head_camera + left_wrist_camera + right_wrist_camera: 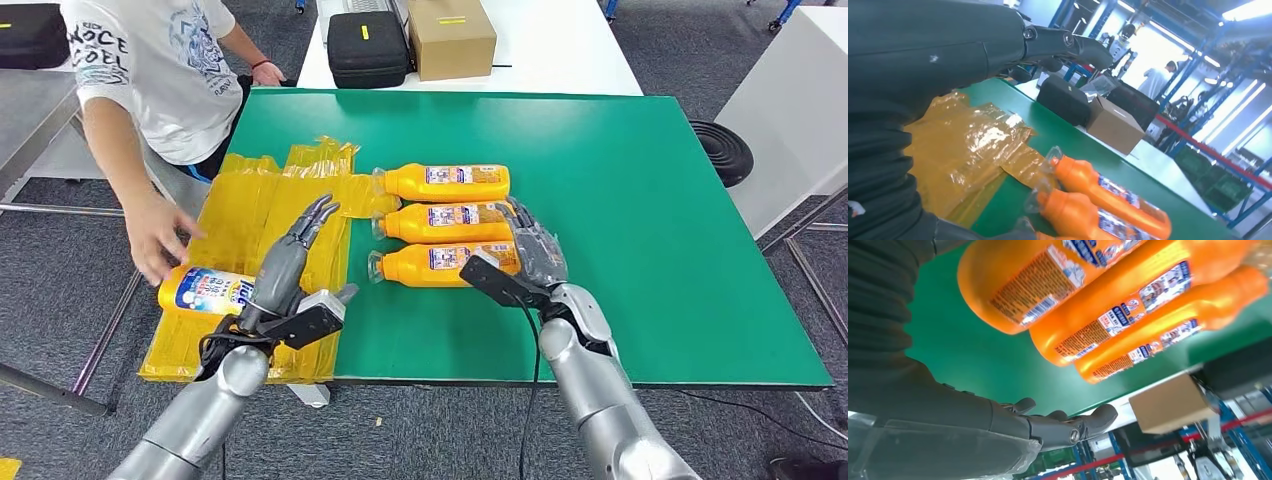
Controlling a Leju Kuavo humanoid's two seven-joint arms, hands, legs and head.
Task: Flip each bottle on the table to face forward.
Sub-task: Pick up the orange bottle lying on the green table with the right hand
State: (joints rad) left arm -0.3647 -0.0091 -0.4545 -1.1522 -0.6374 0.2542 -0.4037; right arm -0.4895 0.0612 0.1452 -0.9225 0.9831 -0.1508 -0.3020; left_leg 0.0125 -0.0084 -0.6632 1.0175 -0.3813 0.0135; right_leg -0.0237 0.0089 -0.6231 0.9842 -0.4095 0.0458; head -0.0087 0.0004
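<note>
My right hand (535, 252) lay at the base ends of three orange bottles (447, 221) on the green table (640, 200), caps toward my left; its fingers (1068, 426) were apart, empty. My left hand (300, 245), fingers spread, hovered farther off over yellow film (245, 215).

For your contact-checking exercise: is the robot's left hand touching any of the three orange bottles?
Apart. The head view shows the left hand over the yellow film, with bare film between it and the orange bottles.
</note>
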